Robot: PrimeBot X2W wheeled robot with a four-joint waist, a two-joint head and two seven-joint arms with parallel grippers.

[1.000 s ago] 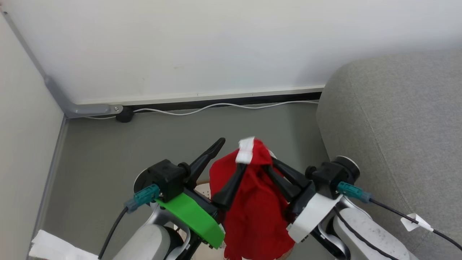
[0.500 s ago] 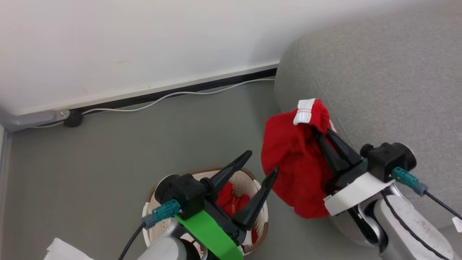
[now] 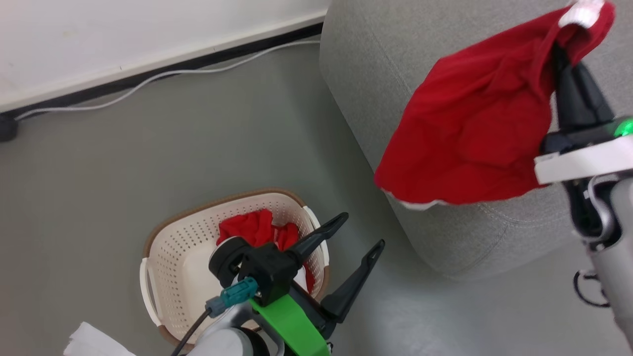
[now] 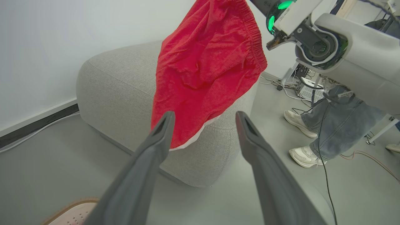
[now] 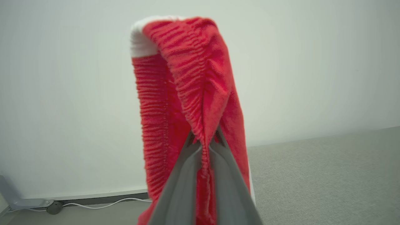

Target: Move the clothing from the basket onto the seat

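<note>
The right gripper (image 5: 204,140) has its jaws pressed tight together, pinching a red clothing piece (image 3: 470,128) by its stretchy, bunched-up band. The band folds over the fingertips & a white bit (image 5: 142,43) sits at the very top. The rest of the piece hangs loose from the pinch, up in the air over the seat (image 3: 376,59), near the seat's rounded corner. Its low edge has thin white trim & hangs close to the seat's top edge; can't tell if it touches. A green light glows on the right wrist, above the seat.

The left gripper (image 3: 361,230) has its jaws spread wide w/ nothing btw them. It's off the seat, low & near the seat's corner, fingers pointing toward the seat.

The basket (image 3: 173,247) is cream w/ lots of small holes, a brown rim & white handles. It stands on the grey floor (image 3: 123,163) near the seat's corner, not touching the seat. Inside lies more red clothing (image 3: 252,230), bunched up on the side closer to the seat. The left gripper's wrist is over that side.

A white cable (image 3: 148,79) runs along the bottom of the wall & goes behind the seat. In the left wrist view a person's legs (image 4: 331,122) in blue jeans & white shoes stand on the floor past the seat, on the side away from the basket.
</note>
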